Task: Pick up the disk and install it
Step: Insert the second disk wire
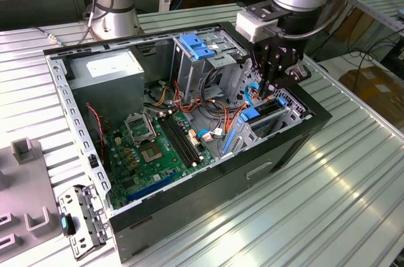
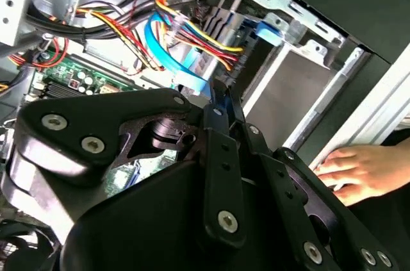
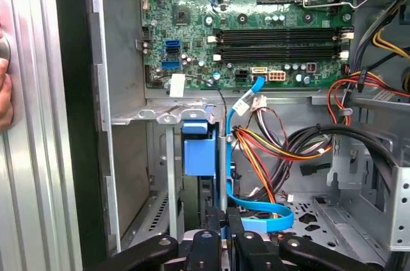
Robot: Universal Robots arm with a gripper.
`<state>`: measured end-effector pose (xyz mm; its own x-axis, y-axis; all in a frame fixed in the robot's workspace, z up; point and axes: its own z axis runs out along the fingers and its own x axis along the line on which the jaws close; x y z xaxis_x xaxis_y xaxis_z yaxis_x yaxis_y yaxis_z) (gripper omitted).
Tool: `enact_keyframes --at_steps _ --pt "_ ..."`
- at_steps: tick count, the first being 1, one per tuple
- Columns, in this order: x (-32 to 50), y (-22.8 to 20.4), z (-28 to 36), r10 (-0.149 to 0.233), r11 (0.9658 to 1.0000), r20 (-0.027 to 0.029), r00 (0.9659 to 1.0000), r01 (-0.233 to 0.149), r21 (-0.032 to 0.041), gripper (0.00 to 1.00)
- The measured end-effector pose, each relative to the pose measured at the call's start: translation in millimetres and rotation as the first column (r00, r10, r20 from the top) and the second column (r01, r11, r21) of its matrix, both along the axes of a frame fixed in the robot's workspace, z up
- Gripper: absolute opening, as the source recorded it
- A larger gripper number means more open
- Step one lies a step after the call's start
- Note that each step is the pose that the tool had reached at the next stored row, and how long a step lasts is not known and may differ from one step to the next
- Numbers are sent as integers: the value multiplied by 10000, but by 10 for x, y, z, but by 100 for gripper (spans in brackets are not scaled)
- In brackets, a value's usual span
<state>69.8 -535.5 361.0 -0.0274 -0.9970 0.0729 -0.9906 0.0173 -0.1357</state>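
The disk (image 1: 260, 114) sits in the drive bay at the case's corner on the exterior view's right, its bright blue carrier (image 3: 198, 156) showing between the bay's metal rails. My gripper (image 1: 268, 93) hangs just above and beside that bay, inside the open computer case (image 1: 303, 131). Its black fingers are pressed together (image 3: 223, 223) on the end of a flat blue cable (image 3: 259, 214), which loops up from the motherboard. In the second wrist view the gripper (image 2: 221, 95) has the cable's pale blue connector (image 2: 192, 82) at its tips, and the carrier's blue tab (image 2: 272, 31) lies beyond.
The case holds a green motherboard (image 1: 158, 147), a power supply (image 1: 107, 68), an upper cage with a blue plate (image 1: 199, 46) and bundles of coloured wires (image 3: 282, 143). A perforated bracket (image 1: 79, 219) lies on the table. A person's hand (image 2: 359, 168) rests beside the case wall.
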Motion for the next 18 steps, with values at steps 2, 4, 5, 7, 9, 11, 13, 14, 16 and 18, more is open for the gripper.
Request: enact_keyframes --at_steps 2,4,5,7,9,11,13,14,16,18 --pt "0 -53 -10 0 9999 2 10000 0 131 16" --pt "0 -99 -22 0 9995 2 10000 0 301 16" --pt "0 -137 -35 -1 9989 1 10000 0 476 16" --pt "-1 -157 -53 3 9977 17 10000 -4 675 16" --pt "-11 -156 -65 29 9974 61 10000 -33 724 16" --pt "-23 -157 -71 56 9973 128 9999 -66 737 16" --pt "-32 -157 -77 80 9972 204 9998 -95 741 16" --pt "-34 -158 -78 86 9972 233 9997 -103 740 16" --pt "-44 -162 -87 96 9972 339 9994 -121 741 16" --pt "-51 -169 -96 101 9972 386 9992 -130 740 16"
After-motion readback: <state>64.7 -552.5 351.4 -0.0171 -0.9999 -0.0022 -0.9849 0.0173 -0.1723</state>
